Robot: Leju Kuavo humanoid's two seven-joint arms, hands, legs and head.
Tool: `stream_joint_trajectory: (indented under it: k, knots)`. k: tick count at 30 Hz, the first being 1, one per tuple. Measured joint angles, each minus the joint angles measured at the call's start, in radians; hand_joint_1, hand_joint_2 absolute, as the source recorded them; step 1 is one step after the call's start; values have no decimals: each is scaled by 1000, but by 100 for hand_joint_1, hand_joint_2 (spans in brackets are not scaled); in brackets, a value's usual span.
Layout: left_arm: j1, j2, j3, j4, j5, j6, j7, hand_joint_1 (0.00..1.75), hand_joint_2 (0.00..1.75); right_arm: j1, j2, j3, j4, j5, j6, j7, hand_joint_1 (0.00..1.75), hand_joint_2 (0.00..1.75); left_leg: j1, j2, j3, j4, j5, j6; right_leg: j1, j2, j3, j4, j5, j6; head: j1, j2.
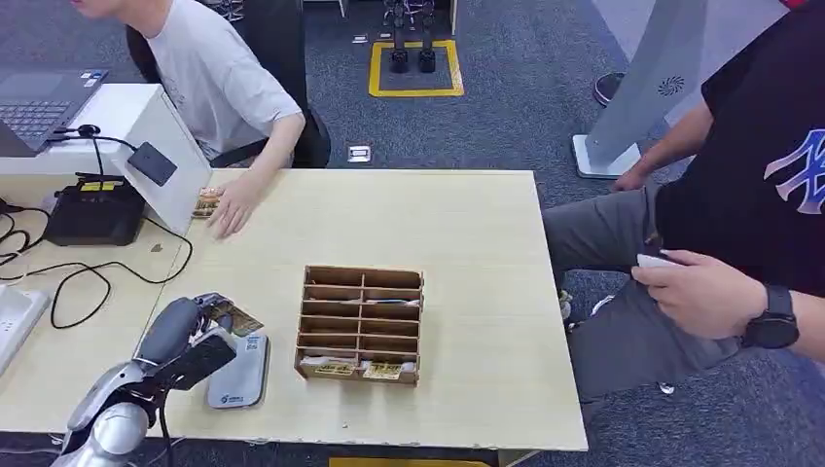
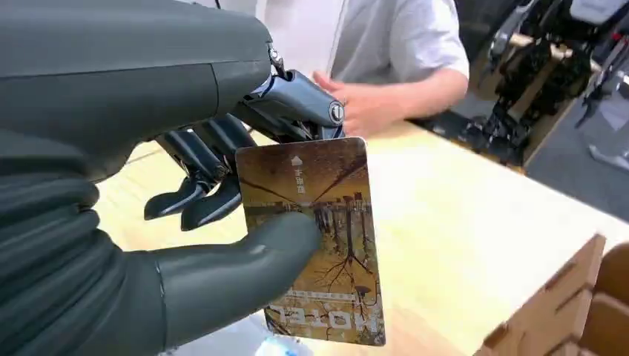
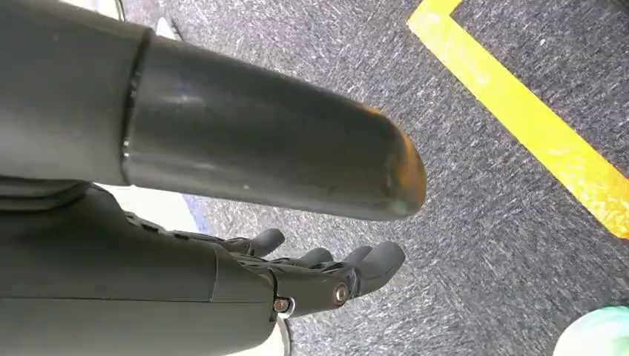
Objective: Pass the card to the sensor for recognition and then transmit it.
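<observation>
While the left robot hand (image 2: 222, 193) pinches the card (image 2: 315, 237) between thumb and fingers just above the grey sensor pad (image 1: 240, 375) on the desk (image 1: 457, 224), the hold looks shallow; a tilt could slip the card before it reads. The right robot hand (image 3: 319, 278) hangs empty, fingers loosely apart.

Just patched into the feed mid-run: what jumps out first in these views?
The left robot hand grips a brown hotel card between thumb and fingers, right above the grey sensor pad near the table's front edge. Beside the pad stands a wooden slotted organizer with more cards in its front slots. Two people sit at the table, one resting a hand on the far-left part, the other holding a white card at the right.
</observation>
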Motion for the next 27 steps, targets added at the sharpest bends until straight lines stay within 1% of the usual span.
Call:
stream_joint_trajectory:
  k: [3, 5, 6, 9, 12, 16, 18, 22, 27]
  knots:
    - [27, 40, 1, 0, 36, -67, 0, 175, 175, 0, 0, 0, 0, 8, 5, 3, 0, 0, 0, 0, 0, 0, 0, 0, 0, 0, 0, 0, 0, 0, 0, 0]
    - [64, 84, 5, 0, 62, -105, -6, 175, 175, -1, -2, 0, 0, 13, 11, 3, 0, 0, 1, 1, 0, 0, 0, 0, 0, 1, -1, 0, 0, 0, 0, 0]
    - [86, 114, 10, 1, 70, -116, -11, 175, 175, -1, -2, 0, 0, 15, 12, 3, 0, 0, 1, 1, 0, 0, 0, 0, 0, 1, -1, 0, -1, 0, 0, 0]
    - [125, 153, 19, 1, 76, -121, -18, 175, 175, -4, -3, -1, 0, 18, 15, 3, 0, 0, 1, -1, 0, 0, 0, 0, 0, -1, 0, 0, -2, -1, 0, 0]
    - [139, 173, 19, 1, 59, -115, -12, 175, 175, -7, -3, -1, 0, 19, 17, 5, 0, 0, 1, -1, 0, -1, 0, 0, 0, -1, 0, 0, -1, -1, 0, 0]
    - [150, 200, 16, 1, -58, -68, 53, 175, 175, -8, -3, -2, 0, 26, 18, 8, 0, 0, 1, 0, 1, -1, 0, 0, 0, -1, 0, 0, -1, -1, 0, 0]
    - [154, 209, 12, 1, -86, -51, 67, 175, 175, -8, -3, -3, 0, 30, 18, 8, 0, 0, 1, -1, 1, -1, 0, 0, 0, -1, 1, 0, -1, -1, 0, 0]
    - [158, 215, -2, 3, -112, -36, 82, 175, 175, -10, -3, -9, 0, 34, 18, 7, 0, 0, 1, -1, 1, -1, 0, 0, 0, -1, 1, 0, -1, -1, 0, 0]
    - [158, 215, -36, 6, -126, -12, 89, 175, 175, -10, -3, -12, 0, 38, 19, 11, 0, 0, 1, -1, 1, -1, 0, 0, 0, -1, 1, 0, -1, -1, 0, 0]
